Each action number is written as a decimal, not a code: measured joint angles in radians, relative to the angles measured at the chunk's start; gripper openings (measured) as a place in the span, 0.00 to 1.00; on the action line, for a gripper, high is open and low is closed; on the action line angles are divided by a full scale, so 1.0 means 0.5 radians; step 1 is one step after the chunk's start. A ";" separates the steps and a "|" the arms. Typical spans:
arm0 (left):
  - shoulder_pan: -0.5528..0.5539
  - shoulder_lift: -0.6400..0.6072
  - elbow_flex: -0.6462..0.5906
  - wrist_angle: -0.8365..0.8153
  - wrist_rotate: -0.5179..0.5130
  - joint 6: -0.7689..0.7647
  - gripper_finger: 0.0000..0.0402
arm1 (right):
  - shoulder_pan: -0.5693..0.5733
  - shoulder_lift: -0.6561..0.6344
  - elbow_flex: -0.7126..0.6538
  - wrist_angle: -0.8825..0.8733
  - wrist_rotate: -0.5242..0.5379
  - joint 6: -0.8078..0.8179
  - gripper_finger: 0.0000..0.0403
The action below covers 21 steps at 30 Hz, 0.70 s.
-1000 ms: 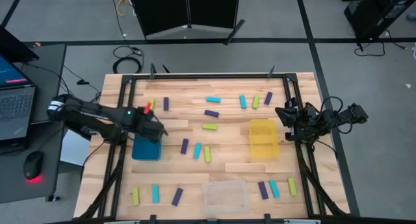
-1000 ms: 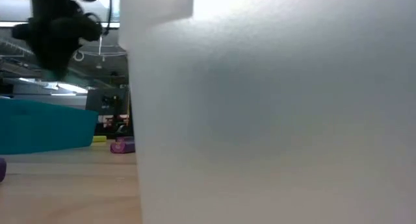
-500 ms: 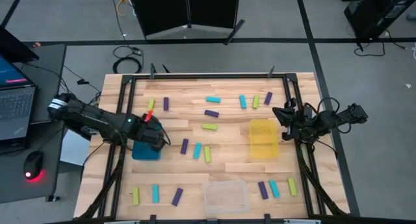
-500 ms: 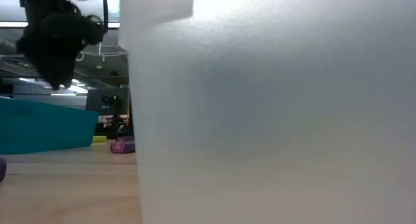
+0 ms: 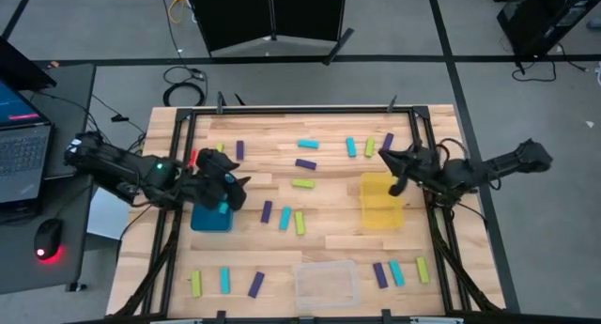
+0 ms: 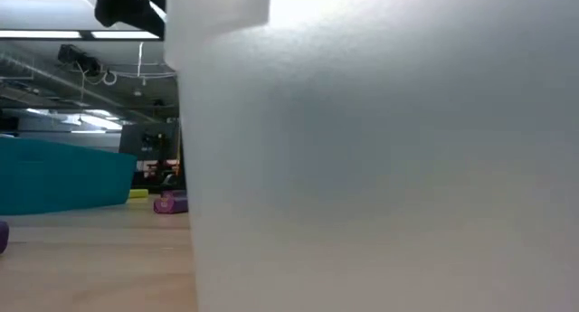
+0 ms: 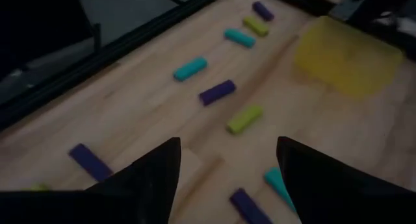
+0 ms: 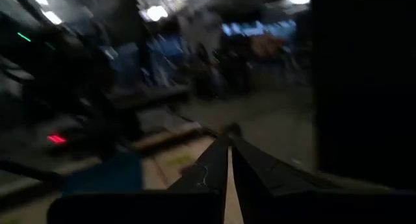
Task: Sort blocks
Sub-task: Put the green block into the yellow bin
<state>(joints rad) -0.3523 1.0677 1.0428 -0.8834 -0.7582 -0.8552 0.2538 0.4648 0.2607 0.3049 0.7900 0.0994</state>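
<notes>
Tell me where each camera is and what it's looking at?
High view: above the table, looking straight down; both arms show.
Low view: at tabletop height, looking level; the clear bin blocks most of it.
Left wrist view: on the left arm, looking past the open left end effector at blocks.
Right wrist view: on the right arm, looking past the shut right end effector into the room.
Shared: the high and left wrist views both show the yellow bin.

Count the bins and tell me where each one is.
3: teal bin at the left of the table, yellow bin at the right, clear bin at the front edge, middle. None seems hidden.
</notes>
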 joint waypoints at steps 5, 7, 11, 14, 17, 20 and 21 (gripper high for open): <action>0.004 0.072 -0.001 0.022 -0.020 0.020 0.64 | -0.161 0.509 0.472 -0.559 0.008 0.253 0.09; -0.018 0.094 -0.001 0.035 -0.043 0.031 0.64 | -0.236 0.692 0.673 -0.875 -0.008 0.404 0.09; -0.180 0.104 -0.003 0.087 -0.324 0.033 0.64 | -0.383 1.026 1.013 -1.383 -0.186 0.629 0.09; -0.312 0.101 -0.003 0.125 -0.435 0.032 0.64 | -0.473 1.225 1.178 -1.588 -0.334 0.699 0.09; -0.429 0.101 -0.003 0.147 -0.502 0.017 0.64 | -0.568 1.369 1.270 -1.645 -0.547 0.683 0.09; -0.507 0.103 -0.003 0.158 -0.558 -0.023 0.64 | -0.662 1.474 1.295 -1.611 -0.833 0.588 0.09; -0.528 0.105 -0.003 0.160 -0.584 -0.028 0.64 | -0.685 1.511 1.296 -1.579 -0.937 0.561 0.09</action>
<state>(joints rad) -0.6165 1.1200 1.0412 -0.8034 -1.0501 -0.8692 -0.0889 1.2203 0.9089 -0.4844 0.3214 0.3798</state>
